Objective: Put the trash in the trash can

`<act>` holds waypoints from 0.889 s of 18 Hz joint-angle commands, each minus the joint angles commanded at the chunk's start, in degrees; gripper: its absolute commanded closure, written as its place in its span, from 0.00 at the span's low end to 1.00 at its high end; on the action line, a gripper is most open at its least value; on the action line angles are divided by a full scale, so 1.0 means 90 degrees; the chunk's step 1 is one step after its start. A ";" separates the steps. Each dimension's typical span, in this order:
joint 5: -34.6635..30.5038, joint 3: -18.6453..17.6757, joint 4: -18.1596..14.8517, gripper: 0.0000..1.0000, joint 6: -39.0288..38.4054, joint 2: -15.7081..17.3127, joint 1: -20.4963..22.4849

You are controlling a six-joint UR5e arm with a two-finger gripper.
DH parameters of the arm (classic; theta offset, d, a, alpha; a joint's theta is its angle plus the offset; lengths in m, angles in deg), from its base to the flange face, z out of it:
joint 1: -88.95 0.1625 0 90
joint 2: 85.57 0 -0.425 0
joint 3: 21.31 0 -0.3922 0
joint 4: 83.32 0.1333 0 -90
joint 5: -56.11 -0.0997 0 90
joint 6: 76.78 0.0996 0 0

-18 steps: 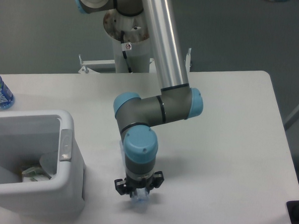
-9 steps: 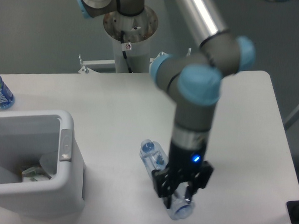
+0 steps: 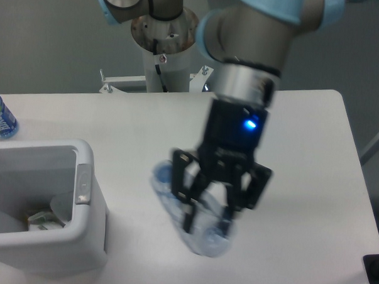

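A long flattened clear plastic bottle (image 3: pixel 168 191) with a bluish tint, one piece of the trash, hangs tilted above the table between my gripper's fingers. My gripper (image 3: pixel 206 227) points down over the table's front middle and is shut on the bottle's lower part, with one fingertip (image 3: pixel 188 225) on each side. The white boxy trash can (image 3: pixel 84 238) stands at the front left, about a hand's width left of the bottle. Inside it lies crumpled white trash (image 3: pixel 44 219), partly hidden by the wall.
A small upright blue-labelled bottle (image 3: pixel 0 117) stands at the table's far left edge. The arm's base column (image 3: pixel 163 49) rises behind the table. A dark object (image 3: pixel 376 271) sits at the front right corner.
My gripper has risen toward the camera and shifted left, and the flattened bottle has come up off the table with it, moving closer to the trash can.
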 joint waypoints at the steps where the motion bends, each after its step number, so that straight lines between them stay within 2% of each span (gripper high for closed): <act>1: 0.0000 0.0000 0.0000 0.44 0.0000 0.0078 -0.0166; 5: -0.0019 -0.0185 0.0000 0.44 0.0048 0.0088 -0.0665; 10: -0.0020 -0.0215 0.0000 0.44 0.0575 -0.0195 -0.1328; 14: -0.0020 -0.0244 0.0000 0.42 0.0673 -0.0400 -0.1544; 15: -0.0020 -0.0254 0.0000 0.36 0.0799 -0.0449 -0.1554; 16: -0.0020 -0.0293 0.0000 0.17 0.0994 -0.0459 -0.1564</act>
